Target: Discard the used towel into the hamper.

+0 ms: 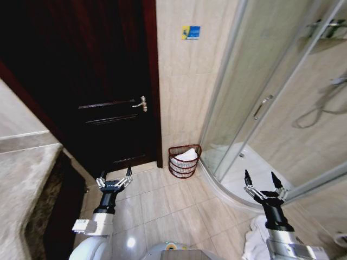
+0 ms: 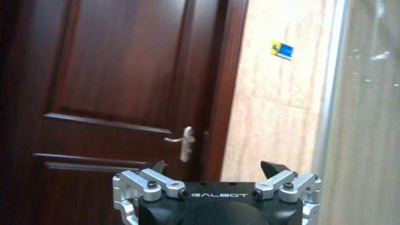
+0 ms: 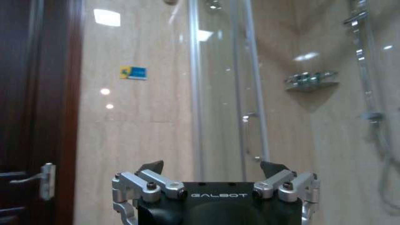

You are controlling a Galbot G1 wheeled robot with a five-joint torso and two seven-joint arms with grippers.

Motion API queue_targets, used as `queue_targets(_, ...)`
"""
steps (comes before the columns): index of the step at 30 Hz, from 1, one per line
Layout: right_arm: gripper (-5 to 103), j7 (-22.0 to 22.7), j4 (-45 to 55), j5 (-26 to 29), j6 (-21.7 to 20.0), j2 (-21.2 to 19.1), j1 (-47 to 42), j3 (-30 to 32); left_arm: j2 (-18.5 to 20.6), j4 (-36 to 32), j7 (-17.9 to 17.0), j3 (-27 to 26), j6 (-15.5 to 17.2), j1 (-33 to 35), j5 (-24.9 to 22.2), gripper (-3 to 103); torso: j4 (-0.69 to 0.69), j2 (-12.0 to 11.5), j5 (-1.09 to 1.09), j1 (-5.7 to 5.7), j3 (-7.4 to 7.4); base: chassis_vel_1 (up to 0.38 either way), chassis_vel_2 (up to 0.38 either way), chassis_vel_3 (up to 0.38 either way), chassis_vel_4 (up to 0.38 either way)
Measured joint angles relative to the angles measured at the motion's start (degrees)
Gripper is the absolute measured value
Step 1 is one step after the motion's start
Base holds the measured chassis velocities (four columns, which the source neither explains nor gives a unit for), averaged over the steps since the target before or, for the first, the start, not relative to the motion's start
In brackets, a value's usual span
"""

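Holding white cloth, round wire hamper (image 1: 184, 161) stands.

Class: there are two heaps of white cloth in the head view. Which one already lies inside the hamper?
The white towel in the reddish hamper by the wall; the other white heap lies on the floor beside the right arm.

Dark wooden door (image 1: 103, 92) fills the head view from nine to twelve o'clock, shut, its metal lever handle (image 1: 142, 103) sitting on the edge nearest the wall. Beige tiled wall (image 1: 184, 92) runs up at twelve o'clock, with a small blue-and-yellow sticker (image 1: 190, 32) high on it. From one to four o'clock, the curved glass shower enclosure (image 1: 260, 92), a handle (image 1: 262, 106) on its door, a hose (image 1: 320, 108) hanging inside. Pale floor tiles (image 1: 162, 206) at six o'clock. Stone countertop (image 1: 21, 195) at eight o'clock.
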Motion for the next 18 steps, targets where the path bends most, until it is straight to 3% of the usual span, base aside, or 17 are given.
queue_targets(18, 100, 0.21, 0.06, 1.21, 2.16, -0.4, -1.35, 0.49, 0.0, 0.0, 0.0, 0.0, 0.0, 0.0, 0.0, 100, 0.0, 0.01, 0.0, 0.0, 0.0, -0.121, -0.118, -0.124, -0.124)
